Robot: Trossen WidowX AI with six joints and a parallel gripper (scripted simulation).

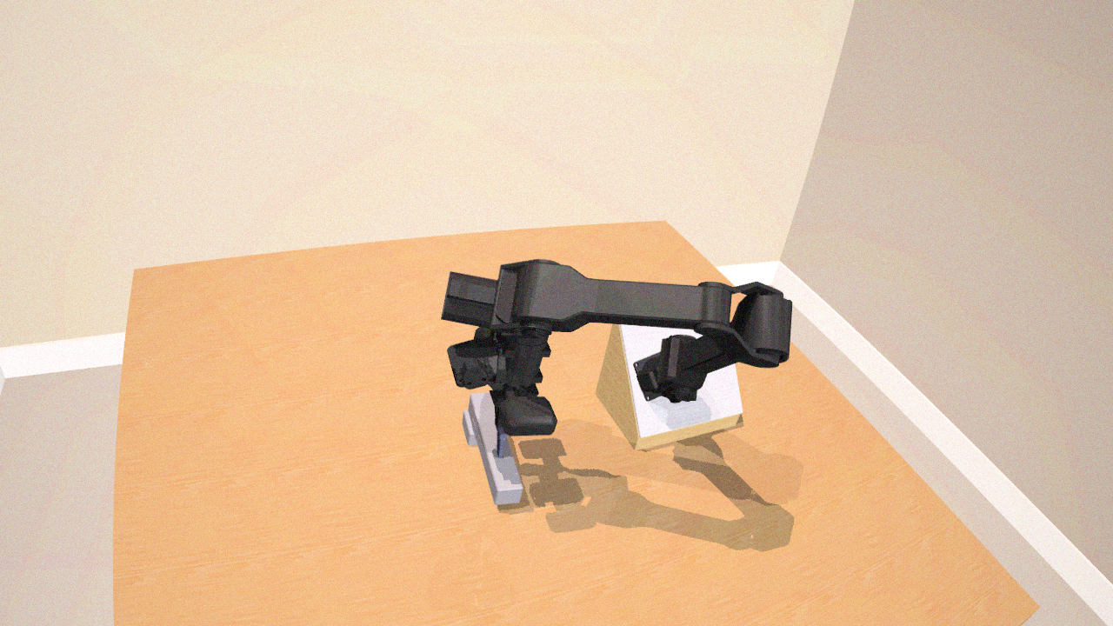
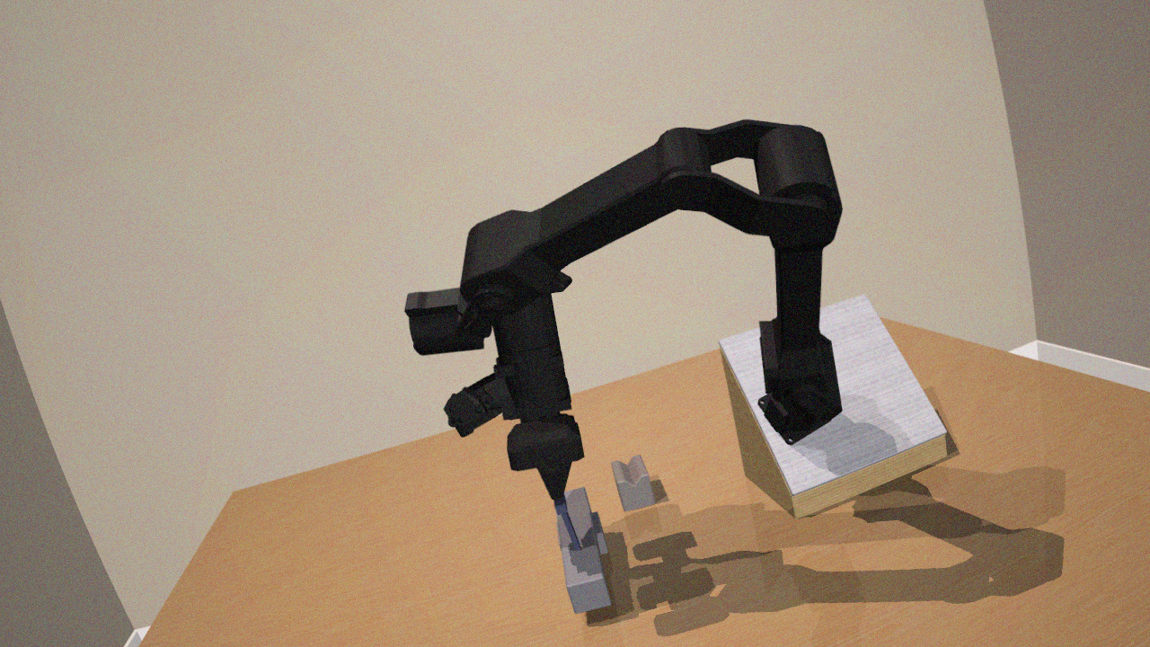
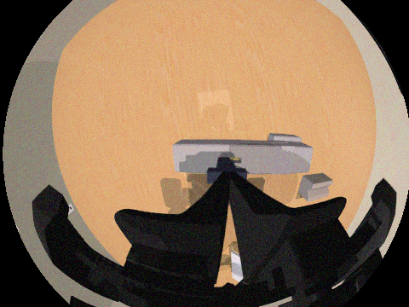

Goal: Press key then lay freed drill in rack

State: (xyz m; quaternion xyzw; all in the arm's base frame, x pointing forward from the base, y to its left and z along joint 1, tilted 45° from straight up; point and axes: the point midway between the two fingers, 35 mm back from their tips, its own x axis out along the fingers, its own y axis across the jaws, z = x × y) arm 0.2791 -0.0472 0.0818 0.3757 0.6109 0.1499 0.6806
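A long grey block (image 1: 507,484) (image 2: 589,595) (image 3: 273,159) lies on the table. A slim dark blue T-shaped piece (image 1: 501,445) (image 2: 570,529) (image 3: 224,165) stands up from it; I cannot tell whether this is the key or the drill. A small yellow part (image 3: 234,159) shows beside its foot in the wrist view. My gripper (image 2: 559,498) (image 3: 227,176) is shut, with nothing seen between its fingers, and its tips are at the blue piece's top. The grey V-notched rack (image 2: 636,487) (image 3: 315,186) stands apart from the block. It is hidden in the top view.
A small grey side piece (image 1: 468,427) (image 3: 285,137) sits against the long block's side. The wedge-shaped arm base (image 1: 630,412) (image 2: 884,361) stands on the wooden table (image 1: 272,467) (image 2: 337,546), to the right in the top and exterior views. The arm arches over the table between base and block.
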